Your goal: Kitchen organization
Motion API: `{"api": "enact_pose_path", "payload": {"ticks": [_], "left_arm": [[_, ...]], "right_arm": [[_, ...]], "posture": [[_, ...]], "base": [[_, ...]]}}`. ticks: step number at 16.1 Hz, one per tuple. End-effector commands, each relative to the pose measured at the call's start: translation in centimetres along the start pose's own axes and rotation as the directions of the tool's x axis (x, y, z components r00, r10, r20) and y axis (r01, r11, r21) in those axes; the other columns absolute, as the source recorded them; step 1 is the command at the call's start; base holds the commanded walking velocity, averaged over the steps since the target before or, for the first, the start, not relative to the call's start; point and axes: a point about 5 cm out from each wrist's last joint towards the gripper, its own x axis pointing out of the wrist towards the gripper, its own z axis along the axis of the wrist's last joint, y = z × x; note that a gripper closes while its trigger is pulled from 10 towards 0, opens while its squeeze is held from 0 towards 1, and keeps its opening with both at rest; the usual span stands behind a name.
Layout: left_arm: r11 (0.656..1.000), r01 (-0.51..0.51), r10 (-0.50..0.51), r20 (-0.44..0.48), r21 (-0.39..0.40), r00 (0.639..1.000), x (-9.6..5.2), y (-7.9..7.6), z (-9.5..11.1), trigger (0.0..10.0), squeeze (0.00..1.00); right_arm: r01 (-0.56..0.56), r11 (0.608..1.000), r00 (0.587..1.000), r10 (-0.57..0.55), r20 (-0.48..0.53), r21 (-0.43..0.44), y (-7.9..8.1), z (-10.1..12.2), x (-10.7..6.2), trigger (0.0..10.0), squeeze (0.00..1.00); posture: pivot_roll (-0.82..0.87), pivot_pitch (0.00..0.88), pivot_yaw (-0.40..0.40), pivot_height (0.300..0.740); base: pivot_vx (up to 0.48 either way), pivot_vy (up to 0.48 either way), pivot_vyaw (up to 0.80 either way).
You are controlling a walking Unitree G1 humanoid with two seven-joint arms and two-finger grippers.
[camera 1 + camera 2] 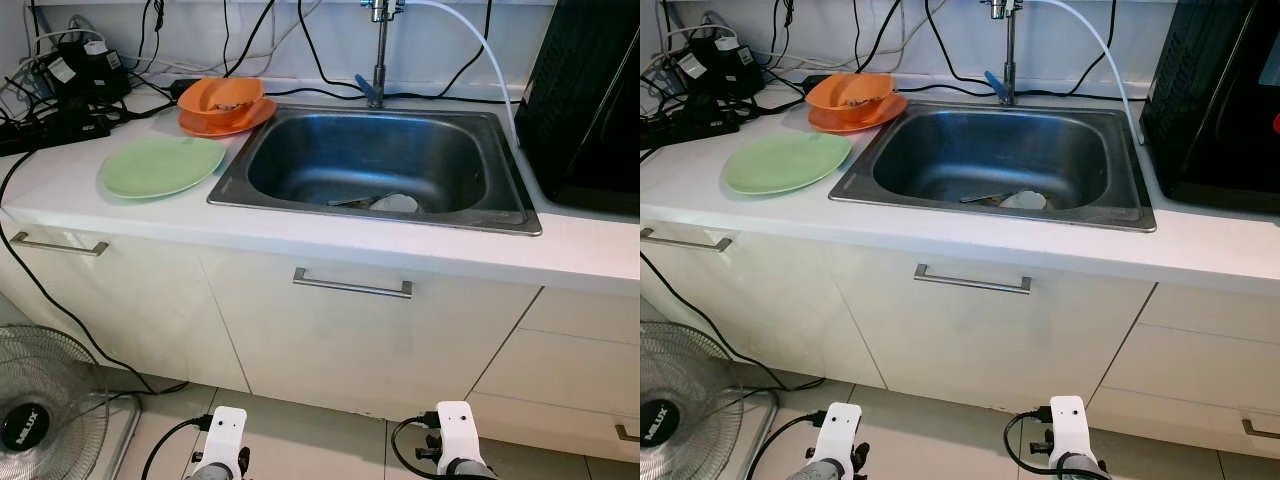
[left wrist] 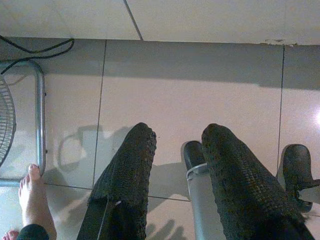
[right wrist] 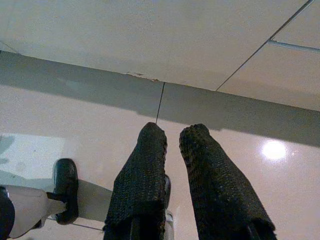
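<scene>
A white tabletop (image 1: 330, 245) runs across the head views above pale cabinet doors with bar handles. Set into it is a steel sink (image 1: 375, 165), with a faucet (image 1: 378, 55) at its back edge and a white hose arching to its right. In the basin lie a small pale dish (image 1: 395, 203) and what looks like a utensil beside it. Left of the sink, a green plate (image 1: 162, 166) rests flat on the tabletop. Behind it an orange bowl (image 1: 221, 98) sits on an orange plate (image 1: 230, 124), near the sink's back left corner. Black cables and power adapters crowd the far left corner. A dark appliance (image 1: 585, 100) stands at the right. A floor fan (image 1: 45, 420) stands on the tiles at lower left.

Both arms hang low before the cabinets. The left hand (image 2: 177, 145) is released, fingers parted, holding nothing, pointing at the tiled floor. The right hand (image 3: 172, 137) is slightly parted and also empty. The left wrist view adds a person's bare foot (image 2: 34, 202) beside the fan's base.
</scene>
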Motion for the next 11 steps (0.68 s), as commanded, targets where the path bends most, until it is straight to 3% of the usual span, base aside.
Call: {"api": "enact_pose_path", "payload": {"ticks": [1,11], "left_arm": [[1.0,-0.016,0.016,-0.014,0.0,1.0,-0.09,0.36,-0.51,10.0,0.0],[1.0,-0.016,0.016,-0.014,0.008,1.0,-0.09,0.45,-0.49,10.0,0.0]], "right_arm": [[-0.007,1.0,1.0,0.007,-0.022,0.002,0.29,-0.56,-0.08,10.0,0.0],[-0.009,1.0,1.0,0.009,-0.022,0.004,0.43,-0.56,-0.08,10.0,0.0]], "posture": [[0.05,0.0,0.061,0.74],[0.05,0.0,0.065,0.74]], "base": [[0.0,0.0,0.0],[0.0,0.0,0.0]]}}
